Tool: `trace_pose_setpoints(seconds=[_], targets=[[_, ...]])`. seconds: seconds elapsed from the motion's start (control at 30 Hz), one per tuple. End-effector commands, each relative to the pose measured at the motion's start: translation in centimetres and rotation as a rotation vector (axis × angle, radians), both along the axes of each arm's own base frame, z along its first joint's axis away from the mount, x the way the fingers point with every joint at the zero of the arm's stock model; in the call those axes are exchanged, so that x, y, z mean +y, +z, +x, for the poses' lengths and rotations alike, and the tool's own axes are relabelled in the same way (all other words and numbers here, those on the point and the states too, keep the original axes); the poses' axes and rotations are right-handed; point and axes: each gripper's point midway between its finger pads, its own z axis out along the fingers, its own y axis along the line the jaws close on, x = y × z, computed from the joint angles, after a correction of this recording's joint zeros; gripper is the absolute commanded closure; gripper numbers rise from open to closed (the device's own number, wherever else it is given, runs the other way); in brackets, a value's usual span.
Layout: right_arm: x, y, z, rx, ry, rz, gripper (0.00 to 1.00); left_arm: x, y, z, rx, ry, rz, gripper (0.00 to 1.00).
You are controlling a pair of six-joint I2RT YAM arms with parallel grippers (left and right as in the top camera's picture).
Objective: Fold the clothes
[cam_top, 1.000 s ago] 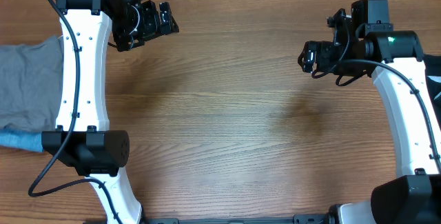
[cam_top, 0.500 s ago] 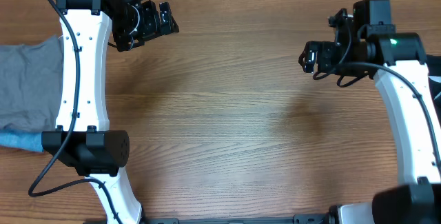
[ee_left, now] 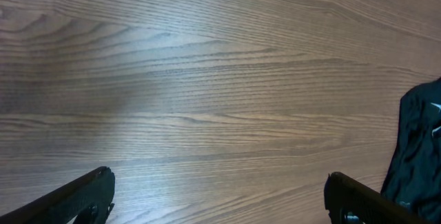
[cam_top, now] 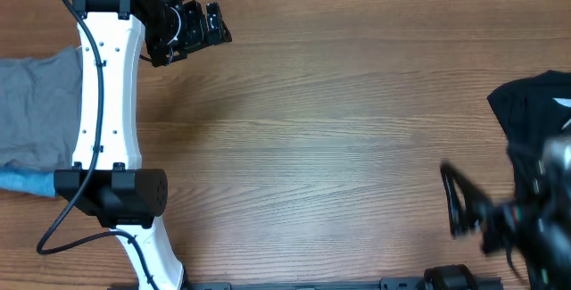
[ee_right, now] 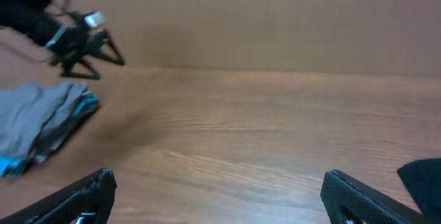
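Note:
The grey shorts point(cam_top: 36, 103) lie in a pile at the table's left edge, partly behind my left arm. They also show at the left of the right wrist view point(ee_right: 41, 117). My left gripper point(cam_top: 207, 24) is open and empty above the far left of the table, right of the shorts. Its fingers point(ee_left: 219, 177) frame bare wood. My right gripper point(cam_top: 459, 203) is blurred near the front right, open and empty point(ee_right: 219, 176), far from the shorts.
A black shirt with a white mark point(cam_top: 535, 103) lies at the right edge, and shows in the left wrist view point(ee_left: 420, 148). A light-blue folded garment point(cam_top: 22, 183) lies under the shorts' front side. The wooden table point(cam_top: 312, 147) spans the middle.
My right arm has swung from the back right down to the front right corner, uncovering the black shirt. The left arm and the shorts have not moved.

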Motion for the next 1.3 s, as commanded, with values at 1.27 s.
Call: trace_pose_setpoints(seconds=[1.27], targets=[[2.0,-19.2,8.4,-0.581,0.044,0.084,0.00,0.3,-0.1,0.1,-0.002,0.002,0.015,0.00]])
